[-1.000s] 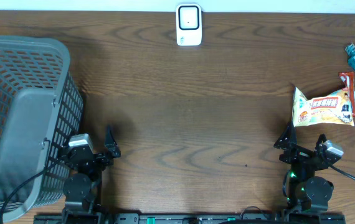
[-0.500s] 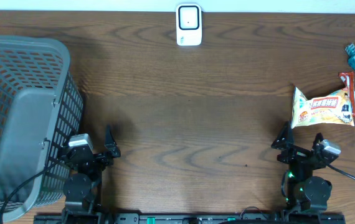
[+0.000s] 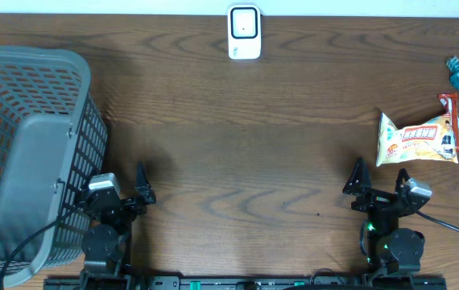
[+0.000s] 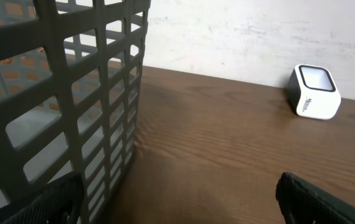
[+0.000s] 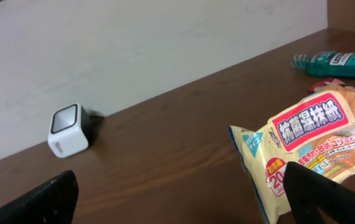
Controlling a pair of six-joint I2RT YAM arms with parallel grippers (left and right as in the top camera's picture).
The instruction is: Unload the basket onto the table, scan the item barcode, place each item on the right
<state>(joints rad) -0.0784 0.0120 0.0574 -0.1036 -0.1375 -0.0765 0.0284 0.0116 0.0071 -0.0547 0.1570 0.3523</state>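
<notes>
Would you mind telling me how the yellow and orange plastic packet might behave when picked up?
The yellow and orange plastic packet looks soft and crinkled, so it will probably flex. Its glossy film may be slippery. Lying flat, it seems unlikely to roll.

The left arm (image 3: 101, 240) is folded low, its wrist just behind the left claw (image 3: 115, 187). The jaws are spread wide with nothing between them. In the left wrist view only the dark fingertips (image 4: 43, 200) show, one at each bottom corner. The right arm (image 3: 397, 246) is folded the same way behind the right claw (image 3: 379, 184). That claw is also spread full and empty, its fingertips (image 5: 37, 200) far apart at the lower corners.
</notes>
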